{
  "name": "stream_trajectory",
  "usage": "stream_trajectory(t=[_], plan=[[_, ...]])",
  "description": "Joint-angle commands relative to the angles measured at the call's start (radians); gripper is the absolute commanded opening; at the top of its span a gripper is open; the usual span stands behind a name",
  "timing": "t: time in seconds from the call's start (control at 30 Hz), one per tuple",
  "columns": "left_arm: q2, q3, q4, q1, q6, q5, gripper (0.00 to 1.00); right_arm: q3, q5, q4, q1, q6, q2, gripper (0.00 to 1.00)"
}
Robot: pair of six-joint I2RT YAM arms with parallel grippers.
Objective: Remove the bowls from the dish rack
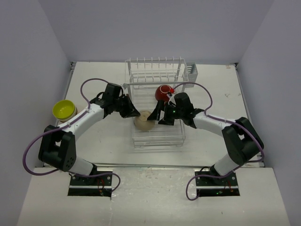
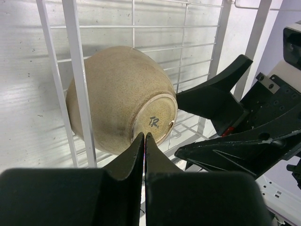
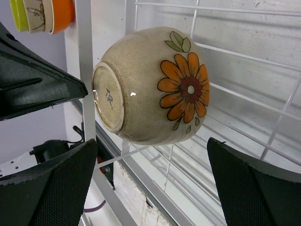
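Observation:
A beige bowl with an orange flower lies on its side on the flat tray of the white dish rack. My left gripper is shut and empty, its tips right at the bowl's foot ring. My right gripper is open on the bowl's other side, its fingers apart beside the bowl and not touching it. A dark red bowl sits in the rack behind my right gripper. A lime-yellow bowl tops a stack on the table at the left.
The stack shows lime, cream and orange bowls nested in the right wrist view. The rack's tines and cutlery basket stand at the back. A rack side bar crosses in front of the beige bowl.

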Motion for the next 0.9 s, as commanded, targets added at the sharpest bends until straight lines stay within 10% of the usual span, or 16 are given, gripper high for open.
stream_trajectory(t=[0.0, 0.87], plan=[[0.005, 0.048, -0.025, -0.016, 0.031, -0.006, 0.00, 0.068, 0.052, -0.060, 0.002, 0.014, -0.002, 0.99], [0.019, 0.084, -0.051, -0.033, 0.029, -0.006, 0.00, 0.099, 0.090, -0.090, 0.031, 0.154, 0.073, 0.99]])
